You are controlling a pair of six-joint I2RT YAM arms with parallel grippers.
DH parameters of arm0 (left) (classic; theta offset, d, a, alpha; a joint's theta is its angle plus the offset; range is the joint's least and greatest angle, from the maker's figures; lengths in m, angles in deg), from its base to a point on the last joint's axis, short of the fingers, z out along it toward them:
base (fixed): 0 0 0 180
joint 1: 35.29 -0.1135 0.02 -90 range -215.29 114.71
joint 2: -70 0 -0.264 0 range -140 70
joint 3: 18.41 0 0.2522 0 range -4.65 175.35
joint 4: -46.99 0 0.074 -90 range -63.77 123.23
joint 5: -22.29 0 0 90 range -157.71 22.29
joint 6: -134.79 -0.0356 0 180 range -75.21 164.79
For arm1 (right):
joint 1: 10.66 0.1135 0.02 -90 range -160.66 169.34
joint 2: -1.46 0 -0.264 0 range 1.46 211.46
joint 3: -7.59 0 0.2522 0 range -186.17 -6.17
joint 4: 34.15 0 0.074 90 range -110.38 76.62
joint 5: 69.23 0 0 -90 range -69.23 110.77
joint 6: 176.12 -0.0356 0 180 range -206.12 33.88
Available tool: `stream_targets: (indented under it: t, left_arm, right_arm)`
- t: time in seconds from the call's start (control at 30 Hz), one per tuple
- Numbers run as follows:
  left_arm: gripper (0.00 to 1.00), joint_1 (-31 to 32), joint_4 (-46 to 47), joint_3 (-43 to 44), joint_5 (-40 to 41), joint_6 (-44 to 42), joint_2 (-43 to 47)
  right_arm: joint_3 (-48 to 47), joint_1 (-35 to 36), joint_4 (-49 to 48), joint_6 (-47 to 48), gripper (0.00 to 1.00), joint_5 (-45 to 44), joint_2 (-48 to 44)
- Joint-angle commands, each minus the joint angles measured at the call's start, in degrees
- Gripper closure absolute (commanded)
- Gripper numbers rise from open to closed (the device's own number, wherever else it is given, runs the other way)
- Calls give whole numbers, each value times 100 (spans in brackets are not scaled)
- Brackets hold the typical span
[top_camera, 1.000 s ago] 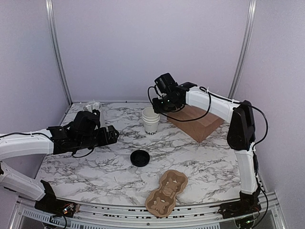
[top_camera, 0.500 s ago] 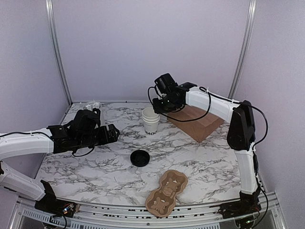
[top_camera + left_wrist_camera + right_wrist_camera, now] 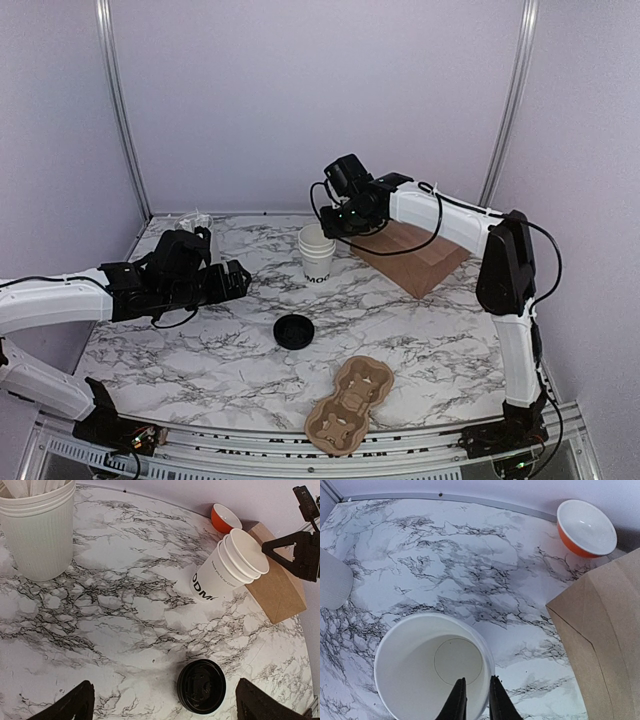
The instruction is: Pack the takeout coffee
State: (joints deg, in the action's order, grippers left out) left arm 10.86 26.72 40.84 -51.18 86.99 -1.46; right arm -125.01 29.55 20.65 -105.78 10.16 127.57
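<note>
**Cup pinched at the rim, lid off**

The cup (image 3: 317, 255) is white paper with black lettering on its side. Several rims are stacked at its top, as if cups were nested. It stands upright and uncovered toward the back middle of the marble surface (image 3: 420, 330), just left of the brown bag (image 3: 412, 258). Its round black lid (image 3: 293, 331) lies apart from it, nearer the front. The right gripper (image 3: 476, 682) comes down on the cup from above, nearly closed, with one finger inside the rim and one outside, pinching the wall. The left gripper (image 3: 164, 685) hangs wide open and holds nothing, well above the surface on the left. The lid is just ahead of it and a ribbed canister (image 3: 39, 530) is off to its side. An orange bowl (image 3: 586, 527) sits at the back edge, beyond the bag.

Against a second ago, the cup, lid and right arm sit where they were. The left arm has shifted only slightly.
</note>
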Motion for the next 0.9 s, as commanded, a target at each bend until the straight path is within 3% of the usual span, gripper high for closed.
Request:
stream_targets:
  t: [0.0, 0.47, 0.77, 0.87]
  left_arm:
    - [1, 26, -79, 80, 30, -36, 24]
    - [1, 26, -79, 65, 34, -27, 35]
    - [1, 26, -75, 73, 25, -27, 31]
    - [1, 26, -70, 73, 34, -27, 43]
  right_arm:
    - [1, -38, 27, -8, 84, -18, 76]
    - [19, -48, 12, -18, 86, 2, 133]
    - [17, -121, -18, -87, 100, 315, 54]
    - [43, -131, -58, -118, 100, 437, -69]
